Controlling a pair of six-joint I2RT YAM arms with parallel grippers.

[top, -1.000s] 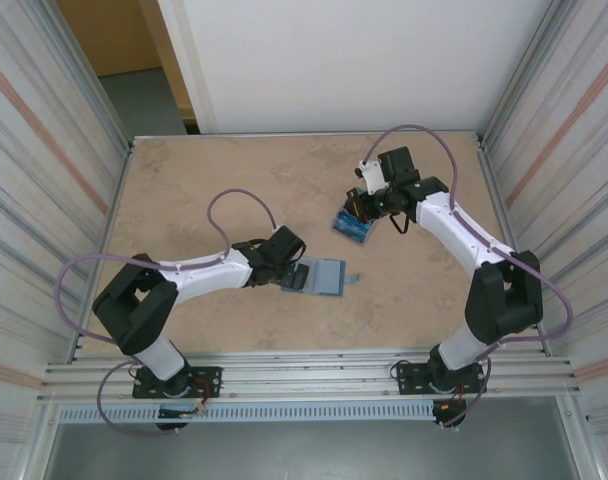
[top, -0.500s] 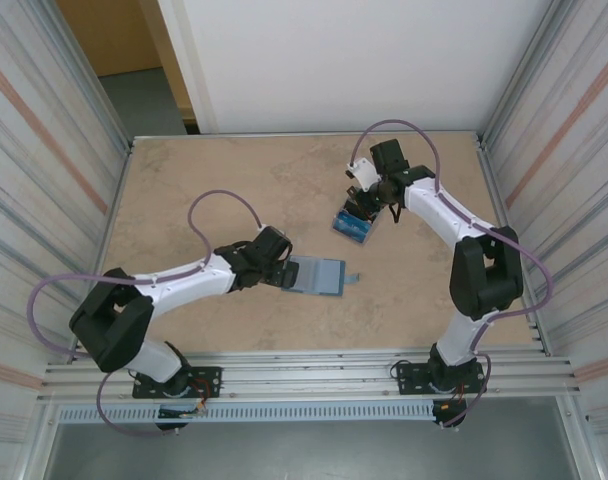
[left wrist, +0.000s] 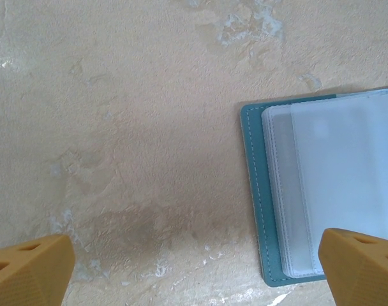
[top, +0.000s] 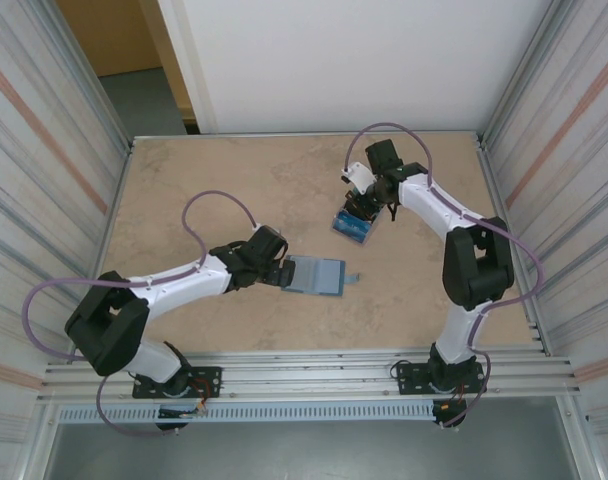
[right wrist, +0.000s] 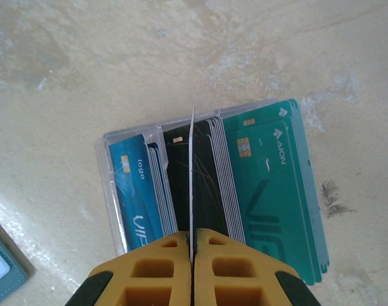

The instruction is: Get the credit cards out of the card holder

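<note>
Found the card holder (top: 321, 276) lying open and flat near the middle of the table (top: 184, 190), teal border outermost, clear sleeves facing up. Noted the credit cards (right wrist: 264, 172) close by it, just behind and to the right, stacked in blue, black and teal rows inside a clear tray (right wrist: 106, 159). Saw the right gripper (right wrist: 193, 247) just above that tray, fingers pinched together on one thin card (right wrist: 192, 166) held edge-on over the black row. Logged the left gripper (top: 287, 272) at the holder's left edge, fingers spread wide, gripping nothing; could not tell whether either fingertip touched the holder.
</note>
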